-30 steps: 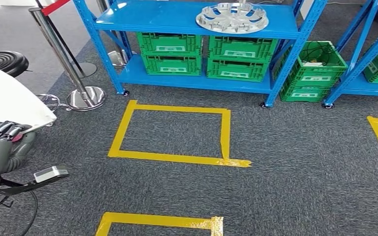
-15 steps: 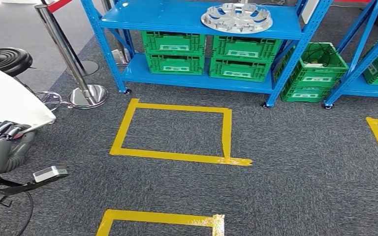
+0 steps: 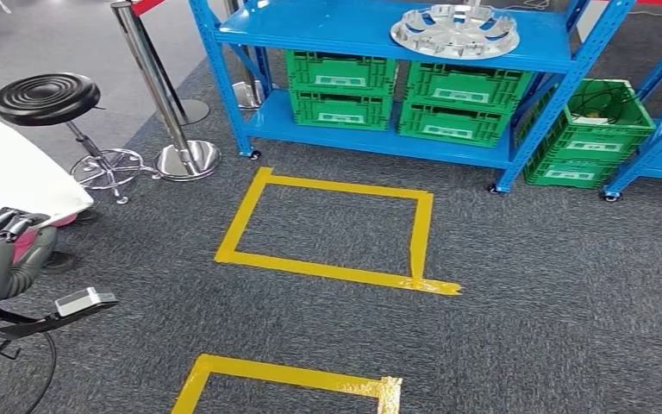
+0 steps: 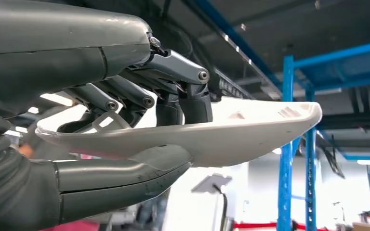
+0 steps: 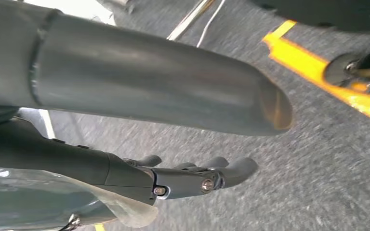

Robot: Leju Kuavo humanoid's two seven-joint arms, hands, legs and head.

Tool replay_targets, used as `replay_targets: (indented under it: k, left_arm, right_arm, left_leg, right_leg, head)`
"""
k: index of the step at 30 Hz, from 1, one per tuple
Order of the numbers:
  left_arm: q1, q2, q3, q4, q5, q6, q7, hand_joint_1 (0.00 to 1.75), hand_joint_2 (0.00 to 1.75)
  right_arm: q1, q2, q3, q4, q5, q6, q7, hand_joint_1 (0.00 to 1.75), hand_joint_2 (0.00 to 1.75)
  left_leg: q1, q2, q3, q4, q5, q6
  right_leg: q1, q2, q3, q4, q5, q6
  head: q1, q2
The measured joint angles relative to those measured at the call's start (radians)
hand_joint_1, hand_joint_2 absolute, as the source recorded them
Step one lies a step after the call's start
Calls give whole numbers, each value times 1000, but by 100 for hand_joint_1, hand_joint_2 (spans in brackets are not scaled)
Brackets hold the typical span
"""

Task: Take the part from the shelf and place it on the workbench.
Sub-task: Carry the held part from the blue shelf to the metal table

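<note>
Left robot hand (image 4: 125, 110) clamping white part (image 4: 250, 130) by its edge, right robot hand (image 5: 188, 178) loosely spread over grey carpet (image 3: 526, 285).

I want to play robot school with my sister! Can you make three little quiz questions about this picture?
1. True or false: the left robot hand holds a white part.
2. What sits on the blue shelf's top level? A) a silver wheel cover B) a red ball C) a book
3. What colour are the crates under that shelf level?

Key: 1 true. 2 A, the silver wheel cover. 3 green.
</note>
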Motion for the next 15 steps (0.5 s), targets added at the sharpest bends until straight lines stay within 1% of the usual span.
replay_targets:
  k: [1,2,3,4,5,6,7,8,9,10,11,12,13,14,15]
  left_arm:
    - [-1,0,0,0,0,0,0,175,175]
    - [-1,1,0,0,0,0,-1,175,175]
    - [-1,2,0,0,0,0,-1,175,175]
    - [-2,2,0,0,0,0,-1,175,175]
    - [-3,2,-1,0,1,0,-1,175,175]
    - [-4,2,-1,0,1,0,-1,175,175]
    - [-4,1,-3,0,1,0,-1,175,175]
    - [-2,0,-4,0,1,0,-1,175,175]
    - [-1,0,-6,0,1,0,-1,175,175]
    - [-1,0,-6,0,1,0,-1,175,175]
    - [-1,1,-7,0,1,0,-1,175,175]
    - [-1,1,-6,0,1,0,-1,175,175]
    - [-3,1,-6,0,1,0,-1,175,175]
    - [-3,2,-6,0,1,0,-1,175,175]
    - [-3,2,-6,0,1,0,-1,175,175]
  right_arm:
    - [0,0,0,1,3,1,0,0,0]
    - [0,1,0,2,5,1,1,0,0]
    - [0,1,0,3,6,2,1,0,0]
    - [0,2,0,4,6,2,1,0,0]
    - [0,2,0,4,7,2,1,0,0]
    - [1,2,0,5,7,2,1,0,0]
    - [2,2,0,6,7,2,1,0,0]
    - [3,2,0,7,7,2,2,0,0]
    - [3,2,0,7,7,2,2,0,0]
    - [2,2,0,8,7,2,2,0,0]
    - [1,3,0,8,8,2,2,0,0]
    - [0,3,0,8,8,2,2,0,0]
    - [-1,3,0,8,9,2,2,0,0]
    - [-1,4,0,9,10,2,2,0,0]
    - [-2,4,0,9,10,2,2,0,0]
  left_leg:
    - [3,-11,-5,0,4,-7]
    - [5,-11,-9,3,3,-13]
    - [5,2,-17,18,-8,-17]
    - [5,23,-31,51,-31,-21]
    - [5,50,-53,105,-64,-24]
    - [5,68,-81,173,-101,-27]
    - [6,77,-106,238,-130,-29]
    - [7,80,-120,280,-143,-30]
    - [7,82,-117,286,-138,-30]
    - [6,86,-95,250,-115,-28]
    - [5,96,-58,186,-81,-25]
    - [1,121,-18,114,-57,-20]
    - [-4,143,11,55,-40,-14]
    - [-9,159,28,18,-33,-7]
    - [-14,166,31,4,-36,-1]
  right_leg:
    - [2,-12,0,0,2,-7]
    - [3,-25,-1,-2,5,-15]
    - [4,-38,-1,-4,7,-23]
    - [4,-52,-1,-7,10,-29]
    - [5,-65,-2,-8,11,-34]
    - [8,-79,-4,-8,11,-37]
    - [10,-93,-6,-7,11,-39]
    - [12,-108,-7,-7,11,-40]
    - [14,-122,-8,-7,11,-40]
    - [15,-135,-8,-6,11,-41]
    - [17,-148,-6,-6,10,-40]
    - [19,-160,-5,-6,9,-39]
    - [22,-171,-4,-6,8,-37]
    - [25,-182,-4,-5,8,-34]
    - [27,-194,-4,-5,7,-31]
  head:
    - [0,0]
    - [0,0]
    - [-3,0]
    - [-5,0]
    - [-8,0]
    - [-10,0]
    - [-10,0]
    - [-10,0]
    - [-10,0]
    - [-10,0]
    - [-10,0]
    - [-10,0]
    - [-10,0]
    - [-9,0]
    - [-9,0]
